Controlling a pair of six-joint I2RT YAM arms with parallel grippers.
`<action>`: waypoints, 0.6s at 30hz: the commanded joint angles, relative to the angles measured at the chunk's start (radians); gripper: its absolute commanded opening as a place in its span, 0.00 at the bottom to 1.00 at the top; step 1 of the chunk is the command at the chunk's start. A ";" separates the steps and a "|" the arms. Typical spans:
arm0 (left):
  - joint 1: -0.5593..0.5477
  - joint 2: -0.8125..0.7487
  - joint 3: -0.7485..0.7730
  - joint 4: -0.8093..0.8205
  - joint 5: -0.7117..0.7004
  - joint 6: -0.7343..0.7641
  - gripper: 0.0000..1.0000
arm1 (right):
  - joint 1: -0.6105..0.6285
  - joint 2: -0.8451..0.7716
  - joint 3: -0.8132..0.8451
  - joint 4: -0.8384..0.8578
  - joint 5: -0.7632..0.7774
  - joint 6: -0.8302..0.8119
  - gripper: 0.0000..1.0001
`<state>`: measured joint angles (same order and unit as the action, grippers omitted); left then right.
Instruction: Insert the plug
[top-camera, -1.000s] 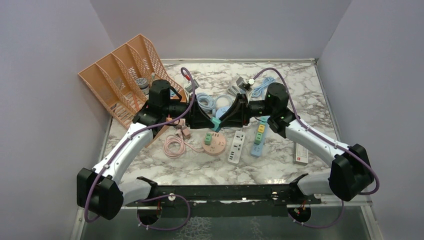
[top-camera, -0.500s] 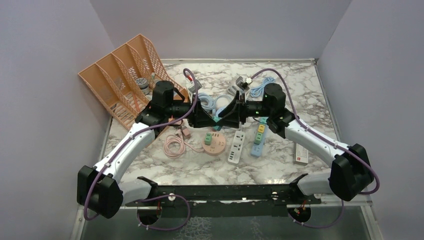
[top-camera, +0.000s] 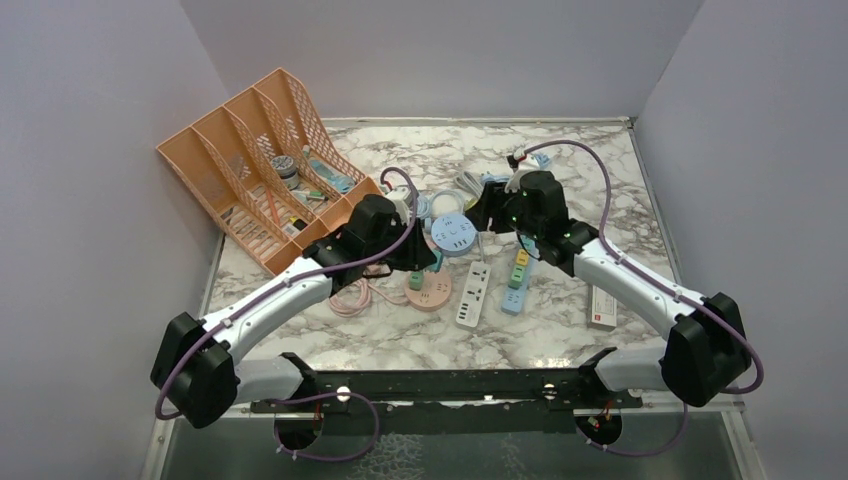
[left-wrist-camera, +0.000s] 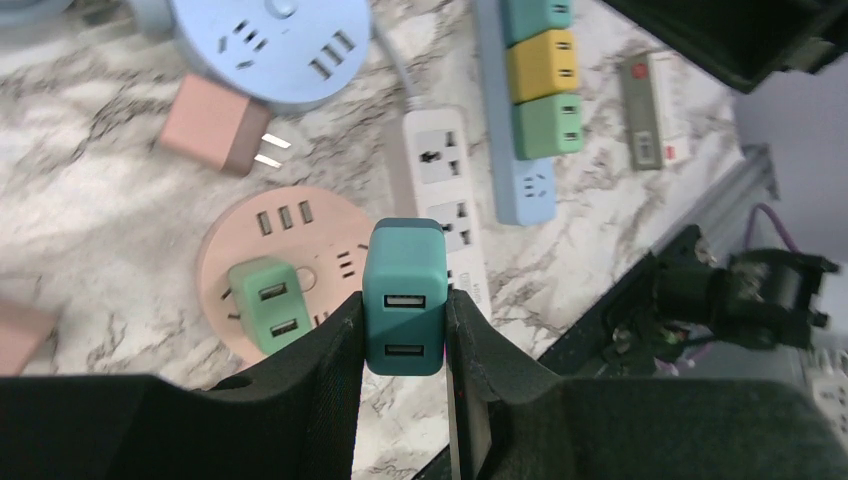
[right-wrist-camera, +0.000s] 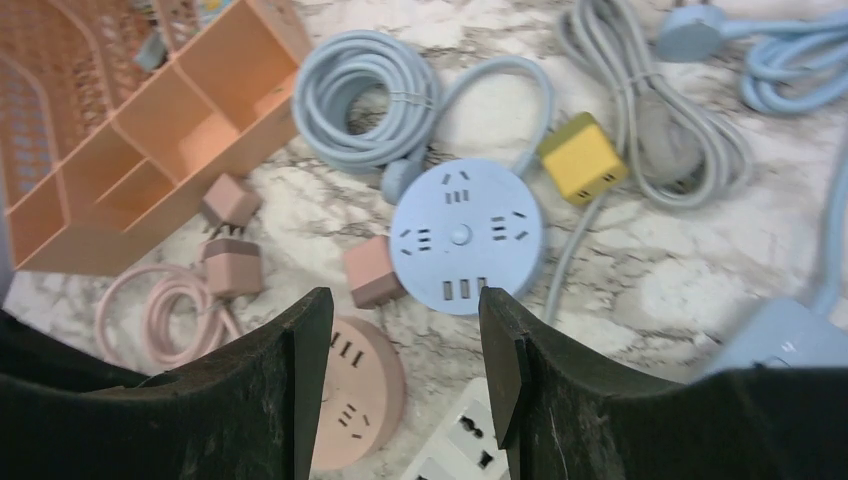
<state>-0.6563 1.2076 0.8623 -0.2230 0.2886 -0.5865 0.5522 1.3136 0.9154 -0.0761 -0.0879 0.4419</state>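
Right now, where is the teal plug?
Left wrist view: the teal plug is clamped in the left gripper, by the pink hub, right of the green plug.

The plug (left-wrist-camera: 404, 297) is teal. The round hub (left-wrist-camera: 320, 240) is pink, its adapter (left-wrist-camera: 262, 305) green. The second hub (right-wrist-camera: 467, 235) is light blue, the cube (right-wrist-camera: 583, 158) yellow. The table (left-wrist-camera: 100, 200) is white marble, grey-veined. The rack (top-camera: 215, 150) is orange lattice.

Rack (top-camera: 250, 150) far left — charger (left-wrist-camera: 262, 300) on near round hub (left-wrist-camera: 230, 250), power strip (left-wrist-camera: 435, 190) just right.
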 joint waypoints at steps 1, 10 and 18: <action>-0.083 0.050 0.068 -0.138 -0.326 -0.121 0.00 | 0.003 -0.034 0.026 -0.102 0.258 0.045 0.56; -0.154 0.195 0.157 -0.248 -0.388 -0.205 0.00 | 0.003 -0.043 0.009 -0.110 0.291 0.063 0.55; -0.204 0.293 0.233 -0.323 -0.441 -0.206 0.00 | 0.003 -0.041 0.000 -0.106 0.302 0.066 0.55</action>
<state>-0.8391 1.4757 1.0458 -0.5018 -0.0975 -0.7773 0.5526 1.2945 0.9154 -0.1745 0.1734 0.4942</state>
